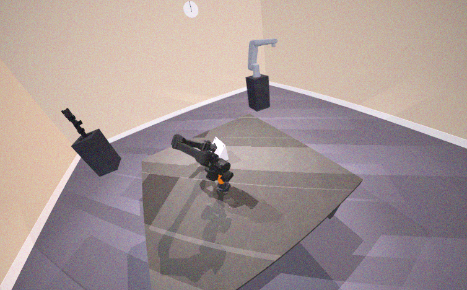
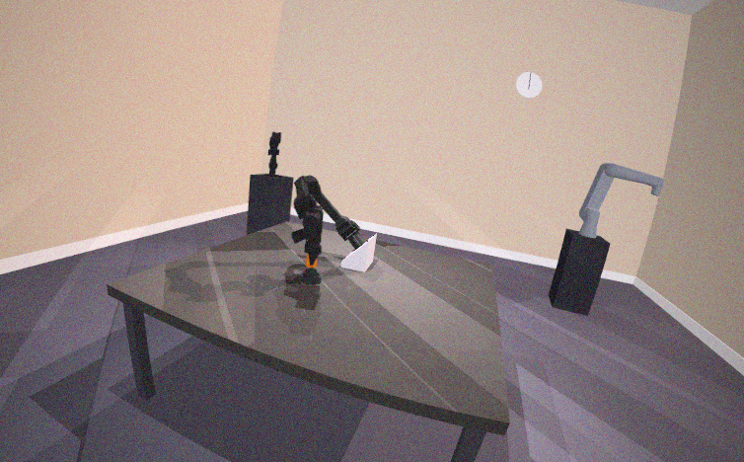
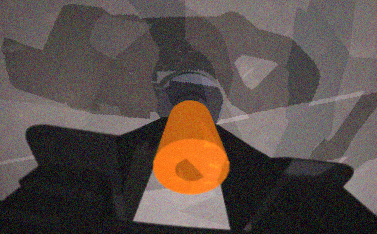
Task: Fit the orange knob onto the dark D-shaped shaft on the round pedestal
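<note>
The orange knob (image 1: 220, 179) (image 2: 311, 261) (image 3: 190, 125) is held between the fingers of my gripper (image 1: 221, 177) (image 2: 313, 257) (image 3: 190, 125), which is shut on it. In the wrist view the knob's near end shows a hole with a straight edge. The dark round pedestal (image 1: 223, 188) (image 2: 309, 277) (image 3: 214, 102) stands on the table right below the knob. The shaft is hidden or too dark to make out, and I cannot tell whether the knob touches it.
A white wedge-shaped block (image 1: 221, 149) (image 2: 363, 257) stands on the table (image 1: 300, 169) (image 2: 420, 345) beside the arm's base. A black arm on a dark block (image 1: 98, 153) (image 2: 270, 200) and a grey arm on another dark block (image 1: 257, 93) (image 2: 579, 272) stand beyond the table.
</note>
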Robot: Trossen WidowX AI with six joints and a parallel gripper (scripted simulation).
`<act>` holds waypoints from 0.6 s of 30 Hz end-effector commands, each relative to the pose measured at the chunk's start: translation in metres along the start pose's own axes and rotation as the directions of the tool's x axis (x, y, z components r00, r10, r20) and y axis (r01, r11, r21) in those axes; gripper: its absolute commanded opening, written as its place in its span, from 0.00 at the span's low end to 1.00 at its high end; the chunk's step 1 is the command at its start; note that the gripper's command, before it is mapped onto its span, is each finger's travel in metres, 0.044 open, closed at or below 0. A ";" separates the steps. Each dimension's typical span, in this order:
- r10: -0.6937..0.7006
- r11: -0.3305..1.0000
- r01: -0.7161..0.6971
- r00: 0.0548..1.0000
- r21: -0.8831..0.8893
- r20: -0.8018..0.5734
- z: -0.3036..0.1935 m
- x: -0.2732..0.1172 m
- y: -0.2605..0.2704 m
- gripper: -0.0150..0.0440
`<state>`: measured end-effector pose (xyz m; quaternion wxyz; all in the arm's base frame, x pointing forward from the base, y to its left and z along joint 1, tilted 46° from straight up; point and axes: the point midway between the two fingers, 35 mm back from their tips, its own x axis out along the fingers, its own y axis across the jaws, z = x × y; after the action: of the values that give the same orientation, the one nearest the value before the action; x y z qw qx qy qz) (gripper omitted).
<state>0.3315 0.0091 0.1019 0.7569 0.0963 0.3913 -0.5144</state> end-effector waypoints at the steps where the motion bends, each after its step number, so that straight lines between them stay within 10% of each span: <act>1: 0.008 1.000 -0.008 1.000 0.006 0.001 0.001 0.001 0.002 0.25; 18: 0.007 0.991 -0.008 1.000 0.134 0.001 -0.001 -0.004 0.000 0.25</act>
<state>0.3311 0.0107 0.1030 0.7534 0.1253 0.3710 -0.5283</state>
